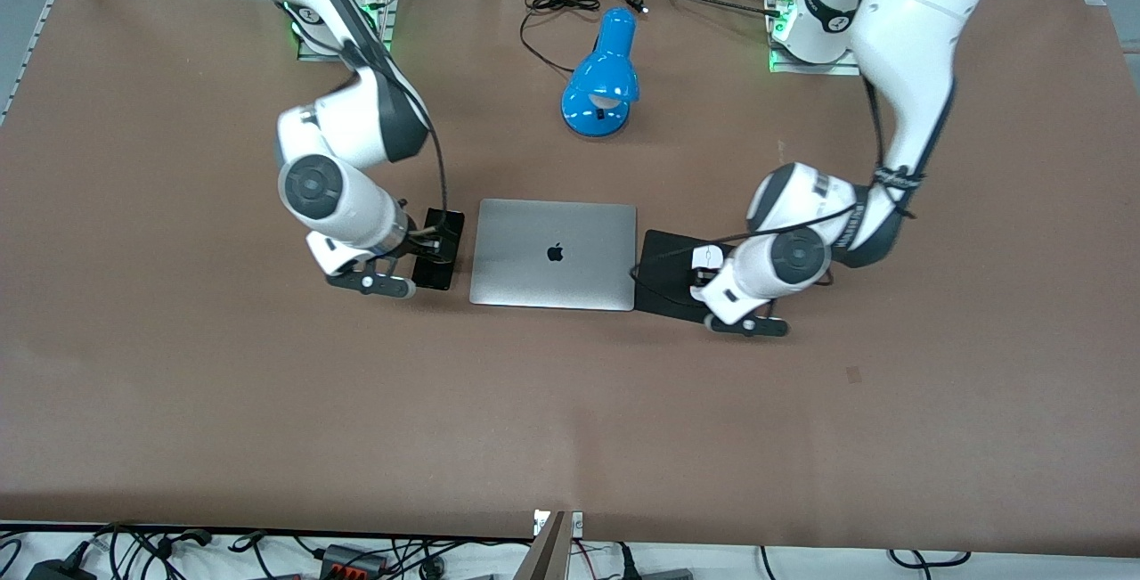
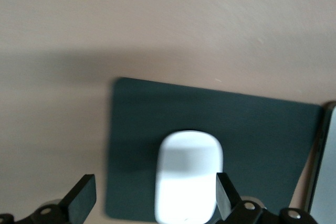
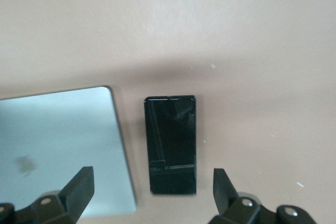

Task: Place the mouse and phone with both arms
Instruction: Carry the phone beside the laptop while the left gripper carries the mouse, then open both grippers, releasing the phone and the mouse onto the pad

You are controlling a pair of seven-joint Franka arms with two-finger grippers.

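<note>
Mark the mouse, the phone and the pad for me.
mouse (image 2: 188,174), left wrist view, middle of its white top.
phone (image 3: 171,142), right wrist view, middle of its glossy face.
pad (image 2: 262,129), left wrist view, bare dark surface beside the mouse.

Both arms (image 1: 899,54) are glossy white with dark grey joint bands and round grey caps. Black cables run along each arm. Green lights glow at the bases, upper frame. Each end effector (image 2: 152,203) has black fingers (image 3: 79,184) with silver screws.

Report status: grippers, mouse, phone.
Left gripper open over mouse, which lies on the pad. Right gripper open over phone, flat on table beside laptop. Nothing in the way.
</note>
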